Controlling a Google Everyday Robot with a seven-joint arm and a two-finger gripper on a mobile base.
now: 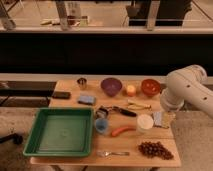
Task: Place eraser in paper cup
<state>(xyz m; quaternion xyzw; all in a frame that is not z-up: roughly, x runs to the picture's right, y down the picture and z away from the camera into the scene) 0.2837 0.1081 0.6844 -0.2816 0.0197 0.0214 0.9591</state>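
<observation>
Camera view: the eraser (61, 95) lies flat at the far left corner of the bench (125, 144), well apart from the paper cup (145, 122) standing near the right edge. The gripper (163, 119) hangs just right of the cup; whether its jaws are open or closed cannot be told.

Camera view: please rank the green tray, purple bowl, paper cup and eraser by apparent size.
1. green tray
2. purple bowl
3. paper cup, only slightly smaller than the bowl
4. eraser, thin and farther back
The gripper is just right of the paper cup.
</observation>
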